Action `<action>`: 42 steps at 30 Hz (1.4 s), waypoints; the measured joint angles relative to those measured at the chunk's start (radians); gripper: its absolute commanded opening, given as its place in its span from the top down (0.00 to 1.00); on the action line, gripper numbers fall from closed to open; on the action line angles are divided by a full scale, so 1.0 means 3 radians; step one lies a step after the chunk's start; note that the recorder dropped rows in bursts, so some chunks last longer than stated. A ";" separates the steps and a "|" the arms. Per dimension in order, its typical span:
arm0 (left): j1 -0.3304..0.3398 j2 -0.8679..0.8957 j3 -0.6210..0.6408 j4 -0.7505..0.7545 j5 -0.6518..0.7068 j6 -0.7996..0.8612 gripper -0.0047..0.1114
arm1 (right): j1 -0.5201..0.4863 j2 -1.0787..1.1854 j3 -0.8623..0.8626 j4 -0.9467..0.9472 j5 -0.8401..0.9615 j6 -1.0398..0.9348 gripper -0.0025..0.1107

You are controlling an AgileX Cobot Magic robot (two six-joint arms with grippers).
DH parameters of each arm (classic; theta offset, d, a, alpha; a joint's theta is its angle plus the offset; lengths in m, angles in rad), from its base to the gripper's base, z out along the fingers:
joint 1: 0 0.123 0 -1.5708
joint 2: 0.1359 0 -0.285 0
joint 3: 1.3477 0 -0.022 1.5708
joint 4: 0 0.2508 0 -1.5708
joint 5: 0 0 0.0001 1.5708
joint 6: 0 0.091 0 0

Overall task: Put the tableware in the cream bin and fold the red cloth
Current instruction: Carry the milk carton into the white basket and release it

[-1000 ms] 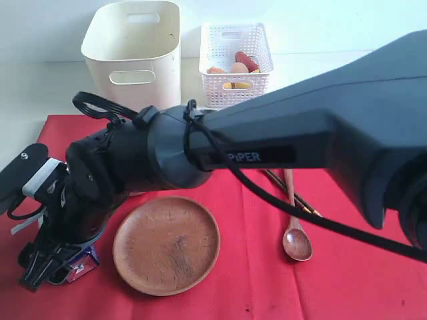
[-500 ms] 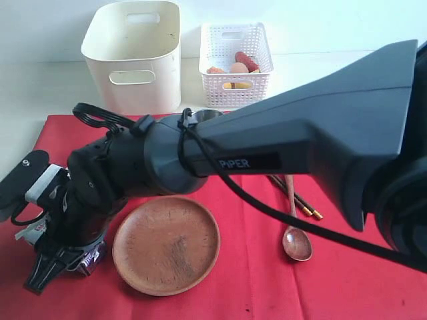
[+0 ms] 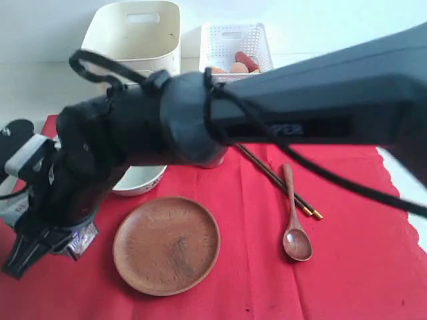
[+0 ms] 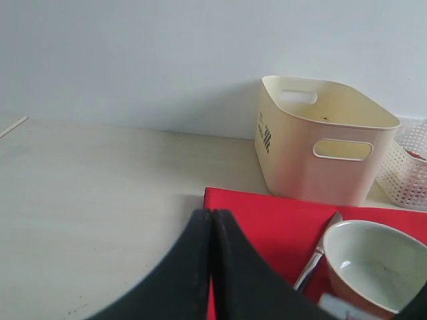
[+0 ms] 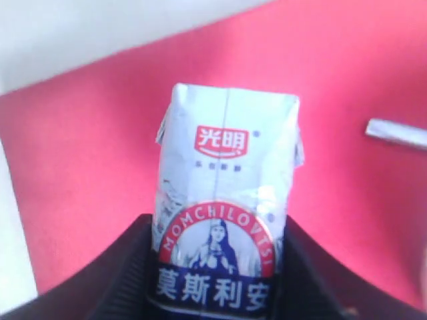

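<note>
Over the near left corner of the red cloth (image 3: pixel 360 267), right end effector (image 5: pixel 217 280) is clamping one end of the milk carton (image 5: pixel 227 173) (not tableware), risking a slip or a mistaken drop into the cream bin (image 3: pixel 160 47); brown wooden spoon (image 3: pixel 292 207) is lying just beside the dark chopsticks (image 3: pixel 277 180), long axis far-to-near, bowl pointing nearward.

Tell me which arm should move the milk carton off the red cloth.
Right. The right gripper grips the milk carton; the left gripper is shut and empty away from the white bowl.
</note>
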 measured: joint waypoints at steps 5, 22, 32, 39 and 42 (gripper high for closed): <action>0.0000 0.0000 0.0000 0.0000 0.0000 0.0000 0.94 | -0.0213 -0.0554 0.0000 -0.0136 0.0005 0.0000 0.98; 0.0000 0.0000 0.0000 0.0000 0.0000 0.0000 0.94 | -0.1922 -0.0885 0.0000 -0.0163 -0.0207 0.0019 0.98; 0.0000 0.0000 0.0000 0.0000 0.0000 0.0000 0.94 | -0.2397 -0.0493 0.0000 0.0045 -0.0968 0.0196 0.98; 0.0000 0.0000 0.0000 0.0000 0.0000 0.0000 0.94 | -0.2509 -0.0106 0.0000 0.0351 -0.1367 0.0213 0.98; 0.0000 0.0000 0.0000 0.0000 0.0000 0.0000 0.94 | -0.2509 0.0007 0.0000 0.0367 -0.1387 0.0213 0.98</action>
